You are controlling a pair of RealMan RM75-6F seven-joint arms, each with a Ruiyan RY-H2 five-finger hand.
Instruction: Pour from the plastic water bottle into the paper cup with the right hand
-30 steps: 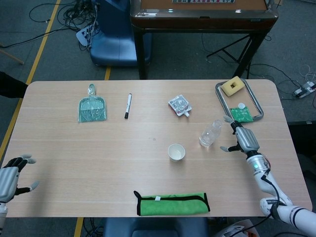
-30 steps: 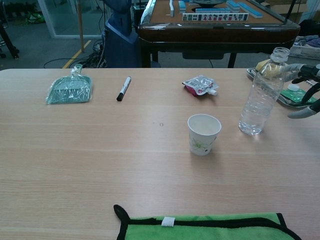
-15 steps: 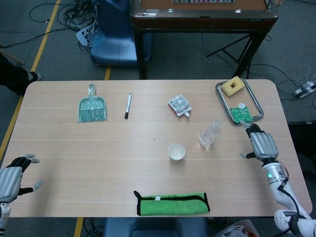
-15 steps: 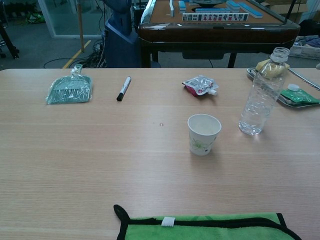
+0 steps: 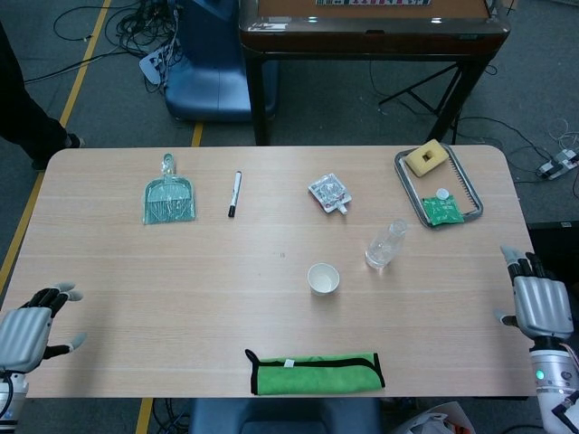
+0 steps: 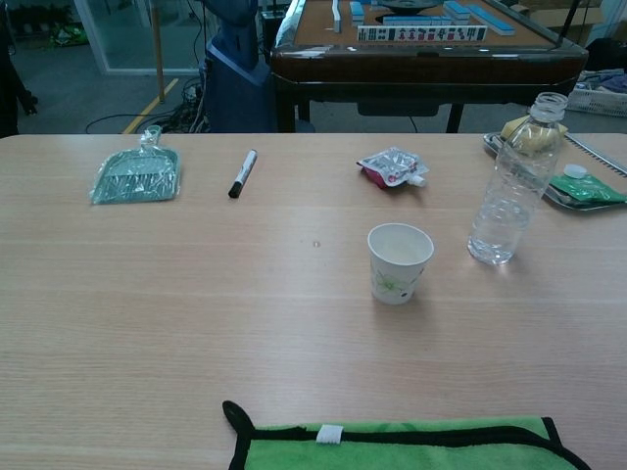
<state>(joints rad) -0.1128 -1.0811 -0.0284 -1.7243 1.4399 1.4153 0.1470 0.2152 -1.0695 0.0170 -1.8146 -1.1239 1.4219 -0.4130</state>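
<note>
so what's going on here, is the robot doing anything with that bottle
Not at this moment. The bottle stands upright and uncapped on the table, just right of the empty-looking paper cup, and nothing is touching either. The right hand sits open off the table's right edge, well clear of the bottle. The left hand is open near the table's front left corner. By the look of it, no pour is under way.

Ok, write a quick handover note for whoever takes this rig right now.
Left robot hand: open, holding nothing, at the near left table edge.
Right robot hand: open, holding nothing, at the right edge, clear of the bottle.
Bottle: upright, uncapped, standing to the right of the cup.
Cup: upright; its contents are hard to tell.
Done: unclear whether any pouring happened.
Left: if not, grasp bottle with right robot hand and pour.
</note>
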